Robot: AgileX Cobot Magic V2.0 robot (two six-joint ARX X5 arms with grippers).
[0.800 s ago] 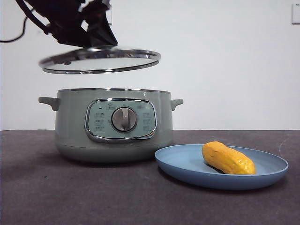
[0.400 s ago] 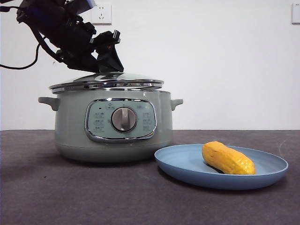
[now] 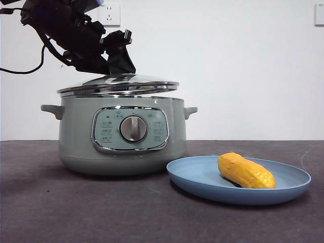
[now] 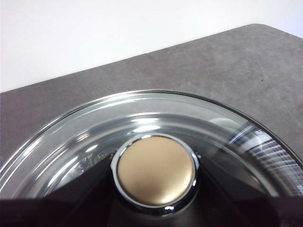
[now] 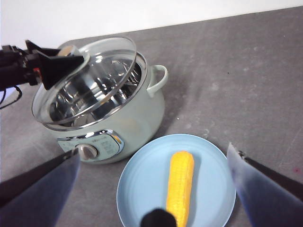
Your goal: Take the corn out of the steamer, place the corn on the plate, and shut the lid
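**Mia:** What is the left gripper (image 3: 119, 63) doing?

**Ben:** Its jaws are squeezed on the knob (image 4: 156, 170) of the lid (image 3: 118, 84). The black arm comes down from the top corner in the front view.

**Mia:** Where is the lid?

**Ben:** It sits on top of the steamer (image 3: 121, 134), but it is tilted and pushed a bit to one side. In the right wrist view you can see the lid (image 5: 85, 80) hanging over the rim, and part of the shiny inside of the steamer (image 5: 102, 111) shows through a gap.

**Mia:** And the right gripper (image 5: 156, 189)?

**Ben:** Its jaws are wide apart and hold nothing. It hangs up on the near side of the plate (image 5: 137, 189).

**Mia:** Where is the corn?

**Ben:** The corn (image 3: 246, 171) lies on its side on the blue plate (image 3: 202, 179). The plate is on the dark table (image 3: 76, 207), just beside the steamer. There is a white wall (image 3: 243, 66) behind.
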